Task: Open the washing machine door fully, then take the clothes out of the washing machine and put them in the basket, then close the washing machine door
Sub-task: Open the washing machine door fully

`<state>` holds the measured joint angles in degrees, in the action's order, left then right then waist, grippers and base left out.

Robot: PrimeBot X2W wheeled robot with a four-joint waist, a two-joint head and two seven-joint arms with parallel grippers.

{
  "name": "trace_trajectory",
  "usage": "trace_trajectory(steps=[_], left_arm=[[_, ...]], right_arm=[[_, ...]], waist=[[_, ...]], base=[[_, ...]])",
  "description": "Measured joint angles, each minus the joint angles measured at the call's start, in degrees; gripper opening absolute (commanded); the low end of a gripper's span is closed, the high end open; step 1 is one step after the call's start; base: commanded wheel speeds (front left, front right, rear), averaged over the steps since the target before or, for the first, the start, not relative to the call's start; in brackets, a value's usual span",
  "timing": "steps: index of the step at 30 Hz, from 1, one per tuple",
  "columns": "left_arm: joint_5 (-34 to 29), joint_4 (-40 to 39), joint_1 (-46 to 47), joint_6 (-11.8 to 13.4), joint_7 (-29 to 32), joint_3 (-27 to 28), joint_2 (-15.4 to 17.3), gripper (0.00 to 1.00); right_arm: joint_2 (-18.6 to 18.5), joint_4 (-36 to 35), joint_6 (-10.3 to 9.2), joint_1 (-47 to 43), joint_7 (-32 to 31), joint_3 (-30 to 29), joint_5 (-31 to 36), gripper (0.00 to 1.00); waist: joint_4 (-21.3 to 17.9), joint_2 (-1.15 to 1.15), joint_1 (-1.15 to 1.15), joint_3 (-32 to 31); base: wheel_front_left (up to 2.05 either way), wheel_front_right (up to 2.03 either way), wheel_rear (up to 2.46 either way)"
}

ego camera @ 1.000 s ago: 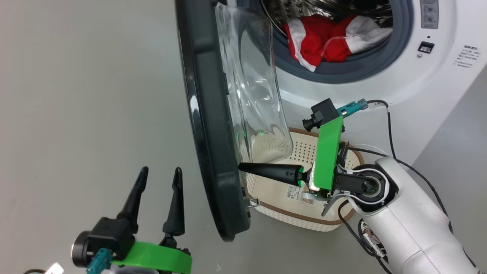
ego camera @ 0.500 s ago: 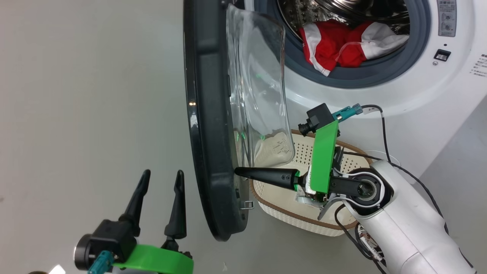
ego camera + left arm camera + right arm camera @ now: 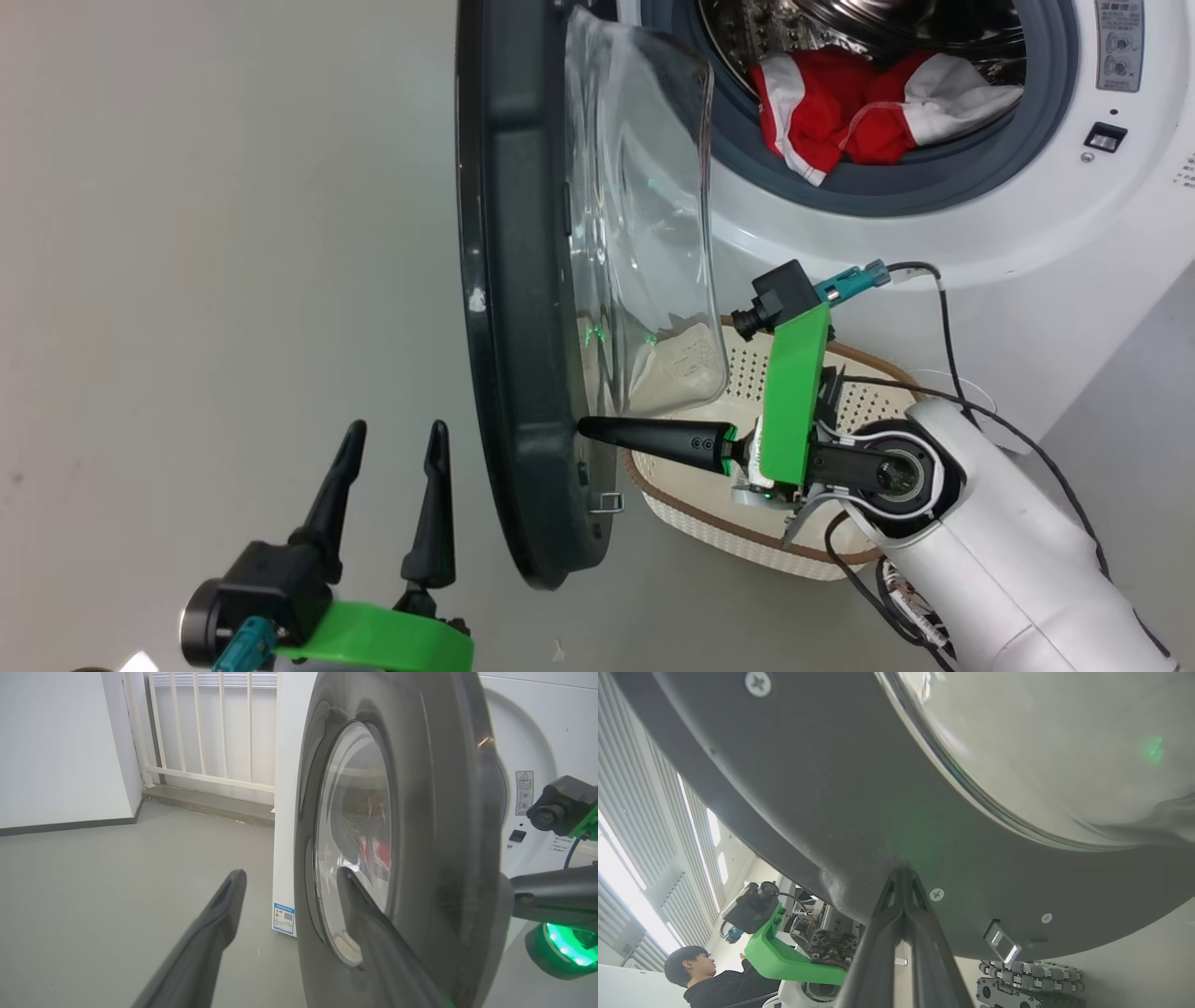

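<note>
Mid-frame, the right pincer point(image 3: 590, 429), fingers together, touches the inner rim of the door point(image 3: 509, 280). At lower left, the left pincer point(image 3: 397, 434) stands apart, empty.

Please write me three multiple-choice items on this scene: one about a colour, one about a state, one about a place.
1. The rim of the basket is: A blue; B brown; C black.
2. The right end effector, at the washing machine door, is: A shut; B wide open; C half open.
3. The clothes lie: A in the basket; B on the door's glass; C inside the washing machine.
Answers: 1 B, a brown band edges it. 2 A, its fingers meet. 3 C, red fabric in the drum.
</note>
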<state>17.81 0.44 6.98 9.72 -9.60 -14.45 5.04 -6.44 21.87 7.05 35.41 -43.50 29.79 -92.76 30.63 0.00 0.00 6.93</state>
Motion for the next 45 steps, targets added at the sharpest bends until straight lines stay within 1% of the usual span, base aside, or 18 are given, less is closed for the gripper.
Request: trace_trajectory(steps=[4, 8, 10, 12, 13, 15, 17, 18, 20, 21, 26, 30, 36, 40, 43, 45], left_arm=[[0.0, -0.1, 0.0, 0.2, 0.0, 0.0, 0.1, 1.0], [0.1, -0.3, 0.0, 0.4, 0.0, 0.1, 0.5, 1.0], [0.4, -0.4, -0.1, 0.6, 0.0, 0.1, 0.8, 1.0], [0.4, -0.5, -0.1, 0.9, 0.0, 0.1, 0.9, 1.0], [0.4, -0.6, -0.1, 0.9, 0.0, 0.1, 1.0, 1.0], [0.5, -0.7, -0.2, 0.9, 0.0, 0.2, 1.0, 1.0], [0.6, -1.0, -0.4, 0.9, 0.0, 0.2, 1.0, 1.0], [0.6, -1.1, -0.7, 1.0, 0.0, 0.2, 1.1, 1.0], [0.9, -1.2, -1.3, 1.2, 0.0, 0.2, 1.1, 1.0], [0.9, -1.3, -1.3, 1.4, 0.0, 0.2, 1.2, 1.0], [0.9, -1.7, -1.3, 1.4, 0.0, 0.1, 1.3, 1.0], [1.0, -2.0, -1.5, 1.4, 0.0, 0.0, 1.3, 1.0], [1.0, -2.2, -2.4, 1.6, -0.1, -0.3, 1.3, 1.0], [1.0, -2.2, -2.6, 1.9, -0.2, -0.4, 1.4, 1.0], [1.0, -2.2, -2.7, 2.1, -0.3, -0.4, 1.4, 1.0], [1.0, -2.3, -3.4, 2.4, -0.3, -0.4, 1.5, 1.0]], right_arm=[[-1.1, -1.6, 0.0, -0.1, 1.9, 0.7, 1.9, 0.0], [-2.3, -4.6, 0.0, -1.5, 5.0, 0.8, 5.3, 0.0], [-2.8, -6.0, 0.0, -3.4, 7.0, 0.8, 8.5, 0.0], [-3.4, -7.6, 0.0, -5.1, 9.5, 0.7, 12.9, 0.39], [-3.9, -8.5, 0.0, -5.9, 10.8, 0.6, 15.5, 0.47], [-4.4, -10.0, 0.0, -7.3, 13.4, -0.1, 21.1, 0.72], [-4.3, -11.8, 0.0, -9.3, 15.8, -1.8, 26.7, 0.8], [-4.3, -12.8, 0.0, -10.2, 17.2, -2.6, 30.1, 0.87], [-4.3, -15.3, 0.0, -11.9, 19.3, -3.8, 38.0, 0.98], [-4.2, -16.5, 0.0, -12.7, 20.5, -4.9, 42.0, 1.0], [-2.7, -22.7, 0.01, -17.2, 24.0, -8.6, 58.3, 1.0], [-1.7, -26.2, 0.07, -20.9, 27.7, -10.8, 68.3, 1.0], [0.3, -29.1, 0.07, -25.9, 38.1, -16.3, 80.0, 1.0], [2.0, -29.5, 0.1, -29.4, 42.9, -19.8, 86.3, 1.0], [3.2, -29.7, 0.15, -32.4, 46.1, -23.1, 89.6, 1.0], [3.4, -29.8, 0.15, -34.2, 48.0, -25.3, 90.3, 1.0]], waist=[[-0.2, 0.0, 0.0, 0.0], [-0.5, 0.0, 0.0, -0.2], [-0.6, 0.0, 0.0, -0.2], [-0.7, 0.0, 0.0, -0.3], [-0.8, 0.0, 0.0, -0.3], [-0.9, 0.0, 0.0, -0.4], [-1.0, 0.0, 0.0, -0.4], [-1.0, 0.0, 0.0, -0.4], [-1.2, 0.0, 0.0, -0.5], [-1.2, 0.0, 0.0, -0.5], [-1.5, 0.0, 0.0, -0.7], [-1.8, 0.0, 0.0, -0.6], [-2.0, 0.0, 0.0, -1.0], [-2.1, 0.0, 0.0, -1.4], [-2.2, 0.0, 0.0, -1.9], [-2.2, 0.0, 0.0, -2.2]], base=[[0.0, 0.0, 0.0], [0.0, 0.0, 0.0], [0.0, 0.0, 0.0], [0.0, 0.0, 0.0], [0.0, 0.0, 0.0], [0.0, 0.0, 0.0], [0.0, 0.0, 0.0], [0.0, 0.0, 0.0], [0.0, 0.0, 0.0], [0.0, 0.0, 0.0], [0.0, 0.0, 0.0], [0.0, 0.0, 0.0], [0.0, 0.0, 0.0], [0.0, 0.0, 0.0], [0.0, 0.0, 0.0], [0.0, 0.0, 0.0]])
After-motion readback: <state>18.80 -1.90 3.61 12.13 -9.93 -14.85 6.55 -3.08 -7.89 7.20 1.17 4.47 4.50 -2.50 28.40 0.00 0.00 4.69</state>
